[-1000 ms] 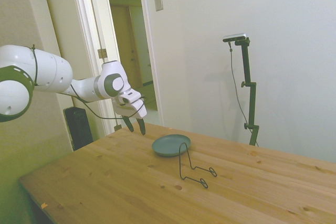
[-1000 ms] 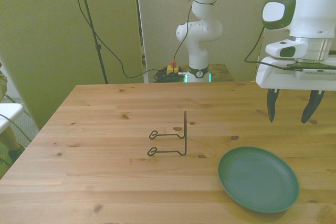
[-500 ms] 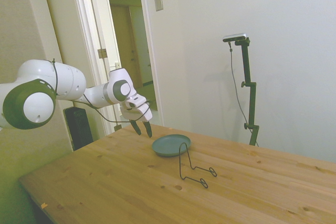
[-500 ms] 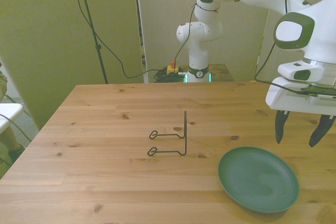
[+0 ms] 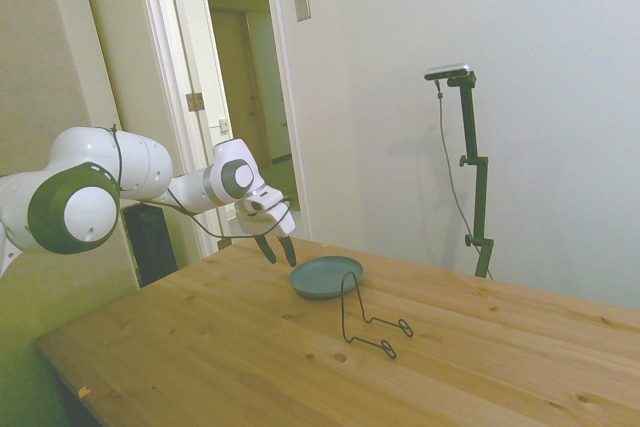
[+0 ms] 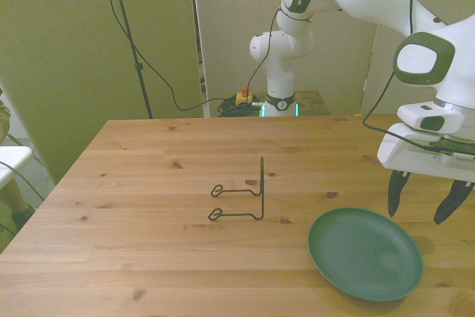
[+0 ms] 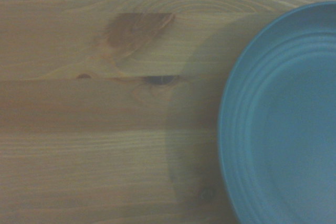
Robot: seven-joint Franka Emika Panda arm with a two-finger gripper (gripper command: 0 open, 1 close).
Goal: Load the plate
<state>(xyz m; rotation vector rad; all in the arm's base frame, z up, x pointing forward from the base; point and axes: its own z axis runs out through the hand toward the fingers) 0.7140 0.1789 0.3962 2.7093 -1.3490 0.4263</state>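
Observation:
The plate (image 6: 365, 252) is round, dull teal and lies flat on the wooden table near the front view's right. It also shows in the side view as the plate (image 5: 325, 275) and close up in the wrist view as the plate (image 7: 286, 124). My gripper (image 6: 421, 204) hangs open just above the plate's far rim, empty, fingers pointing down. In the side view the gripper (image 5: 277, 250) sits just left of the plate's edge.
A thin black wire stand (image 6: 245, 195) stands upright on the table left of the plate in the front view, also seen as the wire stand (image 5: 368, 315) in the side view. The table's edge (image 6: 237, 315) runs close behind the plate in the side view.
The gripper has moved down and toward the plate, staying open. The plate and wire stand have not moved.

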